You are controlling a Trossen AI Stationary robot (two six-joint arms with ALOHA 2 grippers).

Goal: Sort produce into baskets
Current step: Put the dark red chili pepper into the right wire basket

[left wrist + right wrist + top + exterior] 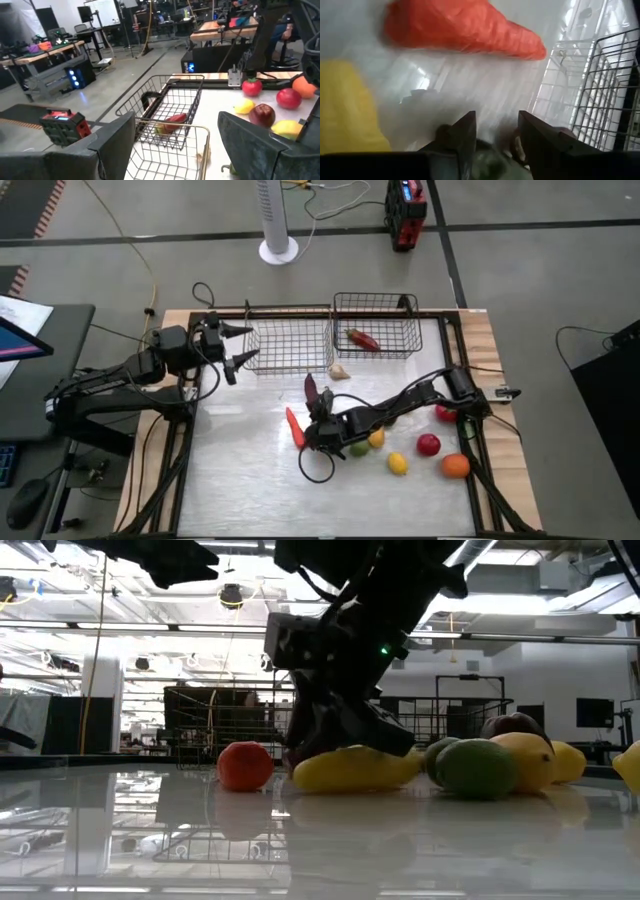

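Observation:
My right gripper (pixel 310 434) is open and low over the table, fingertips (pixel 497 125) apart with a dark piece between them. A long red-orange piece (pixel 465 30) lies just ahead of it; it also shows in the high view (pixel 293 427). A long yellow piece (pixel 345 105) lies beside the gripper and shows in the low view (pixel 355 768). A purple long piece (pixel 311 390) lies nearby. My left gripper (pixel 238 348) is open and empty, held above the left end of the lighter basket (pixel 290 340). The darker basket (pixel 375 325) holds a long red piece (pixel 363 339).
Loose produce lies to the right of my right gripper: a green piece (pixel 358 448), a yellow round one (pixel 376 439), a yellow one (pixel 398 464), a red one (pixel 428 444), an orange one (pixel 455 466) and a red one (pixel 445 413). A pale piece (pixel 340 371) lies before the baskets.

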